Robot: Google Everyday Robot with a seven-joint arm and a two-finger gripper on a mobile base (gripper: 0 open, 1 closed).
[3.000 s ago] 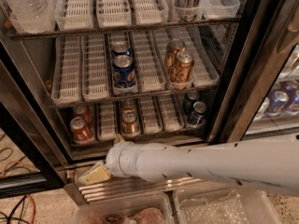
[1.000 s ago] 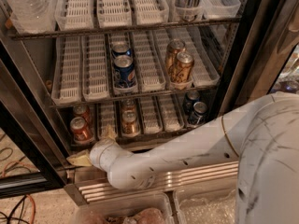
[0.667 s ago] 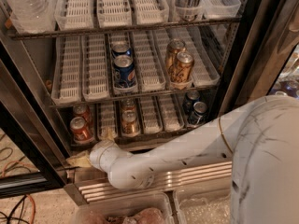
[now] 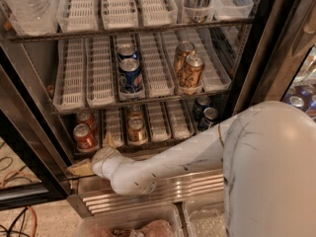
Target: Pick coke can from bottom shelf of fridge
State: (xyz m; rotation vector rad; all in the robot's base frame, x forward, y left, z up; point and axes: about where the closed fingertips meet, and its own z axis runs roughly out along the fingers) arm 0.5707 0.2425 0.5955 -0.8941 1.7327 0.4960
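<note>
Two red coke cans stand in the left lane of the bottom shelf [image 4: 160, 122] of the fridge [image 4: 256, 58]; the front coke can [image 4: 84, 137] is at the shelf's front edge, the second one [image 4: 85, 118] is right behind it. My gripper [image 4: 95, 155] is at the front edge of the bottom shelf, just below and right of the front coke can. Its tan fingers [image 4: 81, 168] are spread and hold nothing. My white arm [image 4: 197, 154] runs from the lower right across the fridge's ribbed steel base [image 4: 173, 190].
Gold-orange cans [image 4: 137, 129] sit in the shelf's middle lane, dark cans [image 4: 206, 114] at its right. The rack above holds blue Pepsi cans [image 4: 130, 75] and gold cans [image 4: 190, 71]. The dark door frame [image 4: 24, 132] is at left. Clear bins [image 4: 148, 226] lie below.
My arm has swung so its elbow now fills the lower right. The gripper has shifted left and down, closer to the front coke can. The cans have not moved.
</note>
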